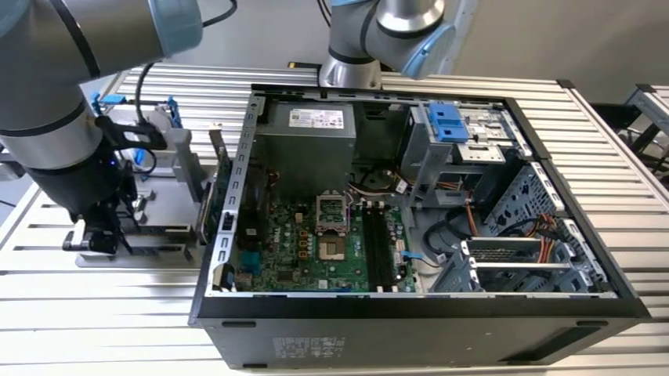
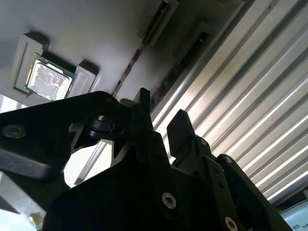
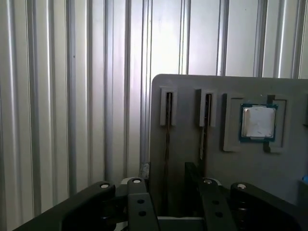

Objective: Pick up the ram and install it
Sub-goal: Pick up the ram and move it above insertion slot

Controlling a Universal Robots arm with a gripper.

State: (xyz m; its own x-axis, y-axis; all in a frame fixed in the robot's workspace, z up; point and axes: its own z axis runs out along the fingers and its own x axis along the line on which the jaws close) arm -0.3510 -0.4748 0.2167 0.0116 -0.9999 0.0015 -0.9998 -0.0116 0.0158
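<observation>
Open computer case (image 1: 418, 329) on a slatted metal table (image 1: 94, 313).
A grey holder plate (image 3: 187, 139) carries what looks like a processor chip (image 3: 258, 122).

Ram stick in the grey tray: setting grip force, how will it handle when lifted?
The thin dark ram stick looks board-like, so probably stiff and light. Standing edge-up in a slot of the grey tray, it may bind if pulled askew.

Exterior view above case (image 1: 418, 333), both wrist views seemingly near tray (image 3: 240, 168) (image 2: 86, 29)
</observation>
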